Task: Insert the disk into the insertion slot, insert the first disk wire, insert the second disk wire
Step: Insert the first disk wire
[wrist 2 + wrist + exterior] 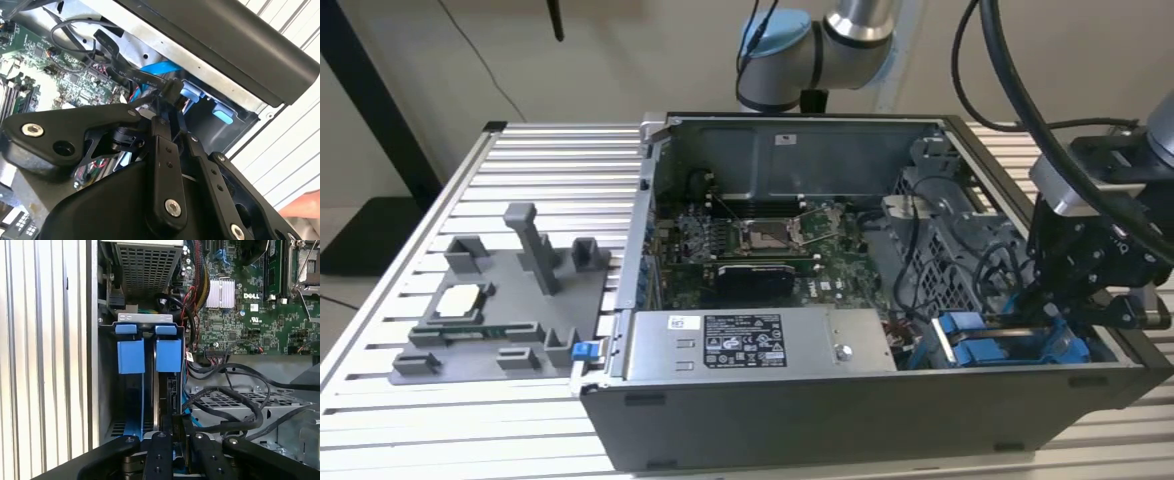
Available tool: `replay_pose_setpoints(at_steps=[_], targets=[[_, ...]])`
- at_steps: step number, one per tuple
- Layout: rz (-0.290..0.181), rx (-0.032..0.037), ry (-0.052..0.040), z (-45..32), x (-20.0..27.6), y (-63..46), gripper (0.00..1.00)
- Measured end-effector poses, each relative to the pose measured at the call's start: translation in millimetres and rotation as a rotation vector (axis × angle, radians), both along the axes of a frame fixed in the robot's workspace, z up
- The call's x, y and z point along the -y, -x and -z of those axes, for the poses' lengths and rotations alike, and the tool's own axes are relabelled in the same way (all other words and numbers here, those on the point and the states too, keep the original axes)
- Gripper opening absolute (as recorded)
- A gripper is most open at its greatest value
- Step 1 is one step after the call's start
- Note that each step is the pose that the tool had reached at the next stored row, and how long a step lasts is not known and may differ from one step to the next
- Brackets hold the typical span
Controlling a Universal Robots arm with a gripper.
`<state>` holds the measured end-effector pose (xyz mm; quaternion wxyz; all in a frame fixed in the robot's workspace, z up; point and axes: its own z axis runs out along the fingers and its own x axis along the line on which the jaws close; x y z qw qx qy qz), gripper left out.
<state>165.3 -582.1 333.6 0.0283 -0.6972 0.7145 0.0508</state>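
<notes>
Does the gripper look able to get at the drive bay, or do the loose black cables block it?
Probably yes: the gripper, shut on a black connector, sits right at the drive bay, and the black cables loop beside the bay, not across it.
</notes>
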Motion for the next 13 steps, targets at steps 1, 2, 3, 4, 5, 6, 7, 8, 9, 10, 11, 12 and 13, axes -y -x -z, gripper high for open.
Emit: replay_pose_setpoints(at_steps=[1,2,3,4,5,6,7,8,9,10,11,12,13], targets=[[0.000,-0.0001,0.0003,1.1,0.0,0.0,0.00],[0.000,-0.0001,-0.0003,2.5,0.0,0.0,0.00],[0.000,-0.0002,-0.0014,3.6,0.0,0.0,0.00],[0.000,-0.0002,-0.0015,3.7,0.0,0.0,0.00],[0.000,-0.0002,-0.0013,3.7,0.0,0.0,0.00],[0.000,-0.0002,-0.0014,3.7,0.1,0.0,0.00],[0.001,-0.0002,-0.0017,3.3,0.1,0.1,0.00],[0.001,-0.0004,-0.0031,2.7,0.0,0.1,0.00],[0.002,-0.0005,-0.0039,1.6,0.1,0.1,1.00],[0.002,-0.0006,-0.0034,-0.5,0.1,0.1,1.00],[0.002,-0.0006,-0.0021,-3.1,0.0,0.1,1.00],[0.002,-0.0006,-0.0024,-4.7,0.0,0.1,1.00],[0.002,-0.0006,-0.0023,-7.0,0.0,0.1,1.00]])
